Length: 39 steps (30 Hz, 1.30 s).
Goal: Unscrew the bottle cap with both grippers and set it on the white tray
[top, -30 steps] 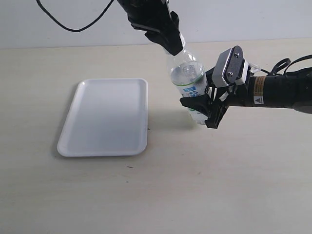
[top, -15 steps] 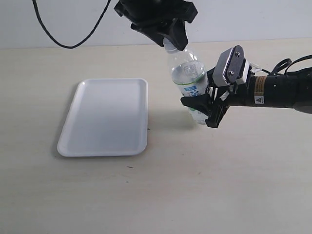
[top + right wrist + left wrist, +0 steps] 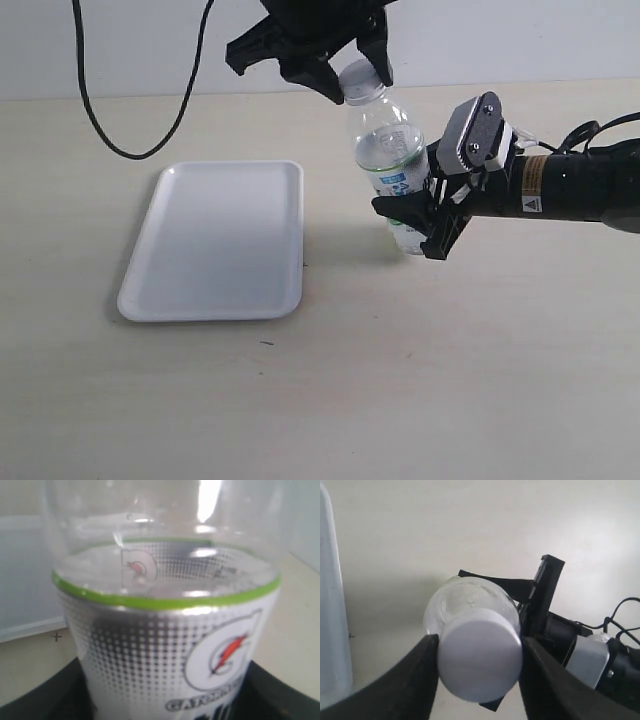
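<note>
The table [image 3: 400, 400] carries the white tray [image 3: 215, 240] left of centre. The bottle [image 3: 385, 150] stands just right of it, nearer the far edge, clamped at the label by the right gripper [image 3: 415, 228]. The left gripper [image 3: 358, 82] is closed on the cap [image 3: 480, 661], which sits on the neck. Unscrewing appears under way, and the transfer to the tray remains. Compared with the earlier frame, the left gripper has rotated.

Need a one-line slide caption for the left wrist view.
Left hand pinching the white bottle cap from both sides, clear bottle directly beneath.
</note>
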Each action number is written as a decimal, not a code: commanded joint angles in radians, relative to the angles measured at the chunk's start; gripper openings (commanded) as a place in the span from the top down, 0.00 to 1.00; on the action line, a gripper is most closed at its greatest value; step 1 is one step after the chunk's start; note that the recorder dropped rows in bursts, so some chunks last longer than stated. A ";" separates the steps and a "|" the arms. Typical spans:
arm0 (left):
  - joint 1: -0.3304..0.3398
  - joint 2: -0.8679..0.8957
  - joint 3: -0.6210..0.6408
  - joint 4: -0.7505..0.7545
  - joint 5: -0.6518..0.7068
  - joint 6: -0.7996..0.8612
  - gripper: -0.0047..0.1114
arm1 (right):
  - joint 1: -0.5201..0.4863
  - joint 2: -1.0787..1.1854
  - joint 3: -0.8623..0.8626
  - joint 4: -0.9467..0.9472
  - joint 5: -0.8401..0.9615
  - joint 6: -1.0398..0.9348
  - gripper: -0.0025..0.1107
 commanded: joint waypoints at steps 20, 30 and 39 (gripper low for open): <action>-0.003 -0.010 -0.007 -0.044 -0.075 -0.048 0.36 | 0.001 -0.009 0.001 0.023 -0.064 -0.001 0.98; 0.026 -0.010 -0.007 -0.044 -0.068 0.378 0.15 | 0.001 -0.009 0.001 0.023 -0.062 0.008 0.98; 0.053 -0.027 -0.007 -0.047 -0.002 0.976 0.15 | 0.001 -0.009 0.001 0.020 -0.021 0.033 0.98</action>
